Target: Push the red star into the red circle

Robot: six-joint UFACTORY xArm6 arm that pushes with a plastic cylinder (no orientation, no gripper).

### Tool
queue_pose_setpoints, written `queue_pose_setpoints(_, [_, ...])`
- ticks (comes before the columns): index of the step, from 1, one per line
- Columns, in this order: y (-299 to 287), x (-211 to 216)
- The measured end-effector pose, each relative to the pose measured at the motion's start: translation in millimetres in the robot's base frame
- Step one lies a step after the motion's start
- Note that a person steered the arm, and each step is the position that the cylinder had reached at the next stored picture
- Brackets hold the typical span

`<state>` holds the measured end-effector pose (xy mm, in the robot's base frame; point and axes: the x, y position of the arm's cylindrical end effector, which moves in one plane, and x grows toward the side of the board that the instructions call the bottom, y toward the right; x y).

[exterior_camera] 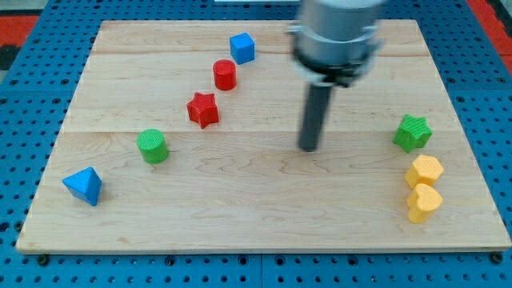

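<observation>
The red star (203,110) lies left of the board's middle. The red circle (225,74) stands just up and to the right of it, a small gap apart. My tip (309,147) rests on the board near the centre, well to the right of the red star and slightly lower in the view. It touches no block.
A blue cube (242,47) sits above the red circle. A green circle (152,146) and a blue triangle (84,186) lie at the lower left. A green star (412,133), a yellow hexagon (424,171) and a yellow heart (423,202) stand at the right edge of the wooden board (264,216).
</observation>
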<state>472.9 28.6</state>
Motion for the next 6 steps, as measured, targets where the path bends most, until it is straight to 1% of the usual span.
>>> queue_pose_setpoints(1, [-55.3, 0.1])
queue_pose_setpoints(2, [-117.6, -14.9])
queue_pose_setpoints(3, [-123.0, -56.9])
queue_pose_setpoints(4, [-82.1, -98.5])
queue_pose_setpoints(5, [-132.0, -91.7])
queue_pose_setpoints(6, [-96.6, -133.8])
